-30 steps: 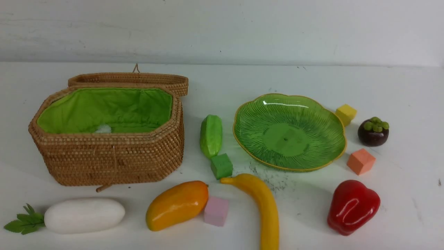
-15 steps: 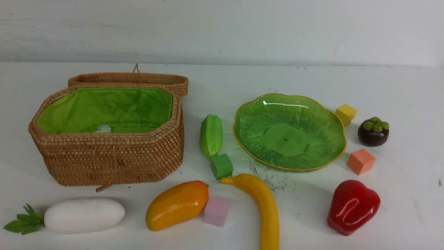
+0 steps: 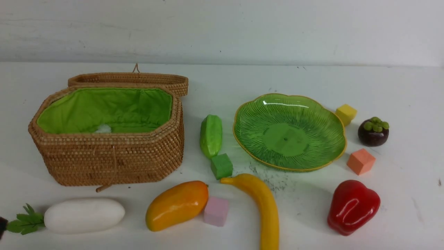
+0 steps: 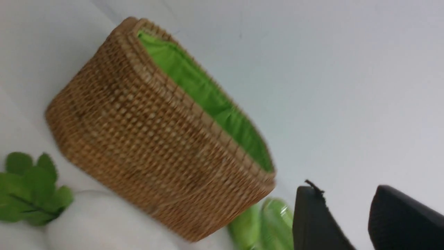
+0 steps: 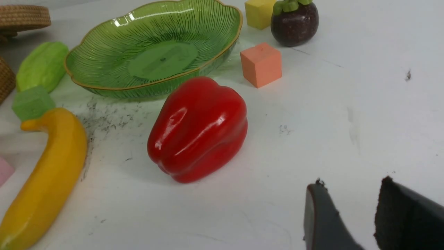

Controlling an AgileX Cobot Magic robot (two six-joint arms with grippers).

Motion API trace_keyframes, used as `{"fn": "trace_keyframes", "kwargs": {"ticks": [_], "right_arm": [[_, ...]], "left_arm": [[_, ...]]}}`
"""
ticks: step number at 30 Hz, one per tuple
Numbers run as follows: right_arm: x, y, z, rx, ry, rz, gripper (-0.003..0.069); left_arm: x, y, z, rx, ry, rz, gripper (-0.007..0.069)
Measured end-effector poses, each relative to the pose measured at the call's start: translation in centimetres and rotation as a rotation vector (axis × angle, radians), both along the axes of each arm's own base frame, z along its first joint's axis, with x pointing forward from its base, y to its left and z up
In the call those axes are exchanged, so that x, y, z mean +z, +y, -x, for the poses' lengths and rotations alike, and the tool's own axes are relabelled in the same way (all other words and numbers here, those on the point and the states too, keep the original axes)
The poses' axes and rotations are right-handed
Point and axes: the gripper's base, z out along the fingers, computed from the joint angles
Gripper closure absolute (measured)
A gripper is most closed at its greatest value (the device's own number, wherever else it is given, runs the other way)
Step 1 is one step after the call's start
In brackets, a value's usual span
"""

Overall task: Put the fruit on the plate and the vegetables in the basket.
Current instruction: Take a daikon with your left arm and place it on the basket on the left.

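Observation:
The open wicker basket [image 3: 104, 156] stands at the left with a small white object on its green lining inside. The green glass plate [image 3: 312, 104] sits right of centre with nothing on it. On the table lie the cucumber [image 3: 211, 136], mango [image 3: 177, 205], banana [image 3: 263, 208], white radish [image 3: 84, 215], red pepper [image 3: 353, 206] and mangosteen [image 3: 373, 131]. My left gripper [image 4: 347, 189] is open and holds nothing, near the basket [image 4: 156, 146] and the radish leaves [image 4: 31, 187]. My right gripper [image 5: 351, 184] is open with nothing in it, over bare table beside the pepper [image 5: 199, 128].
Small cubes lie among the produce: green [image 3: 221, 166], pink [image 3: 216, 211], orange [image 3: 360, 161] and yellow [image 3: 346, 114]. The basket's lid [image 3: 131, 80] lies open behind it. A dark part of my left arm [image 3: 1, 225] touches the front view's left edge.
A dark part of my left arm has entered the front view at its left edge, next to the radish leaves. Nothing on the table has moved.

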Motion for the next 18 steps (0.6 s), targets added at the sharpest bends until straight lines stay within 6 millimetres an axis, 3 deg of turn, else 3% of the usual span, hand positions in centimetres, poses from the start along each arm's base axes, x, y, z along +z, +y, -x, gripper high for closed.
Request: {"fn": "trace_keyframes", "kwargs": {"ticks": [5, 8, 11, 14, 18], "right_arm": [[0.0, -0.1, 0.0, -0.001, -0.005, 0.02, 0.0419], [0.3, -0.1, -0.1, 0.0, -0.049, 0.056, 0.0419], [1.3, 0.1, -0.3, 0.002, -0.154, -0.048, 0.0419], [2.6, 0.4, -0.4, 0.016, -0.292, -0.182, 0.0419], [4.0, 0.6, -0.3, 0.043, -0.425, -0.279, 0.0419]], "left_arm": [[1.0, 0.1, 0.2, -0.001, -0.033, 0.065, 0.0414], [2.9, -0.4, 0.7, -0.054, 0.013, -0.011, 0.0517], [5.4, -0.9, 1.9, -0.111, 0.077, -0.121, 0.0638], [8.0, -1.3, 3.0, -0.168, 0.159, -0.247, 0.0638], [9.4, -1.8, 2.4, -0.245, 0.315, -0.413, 0.0638]]}}
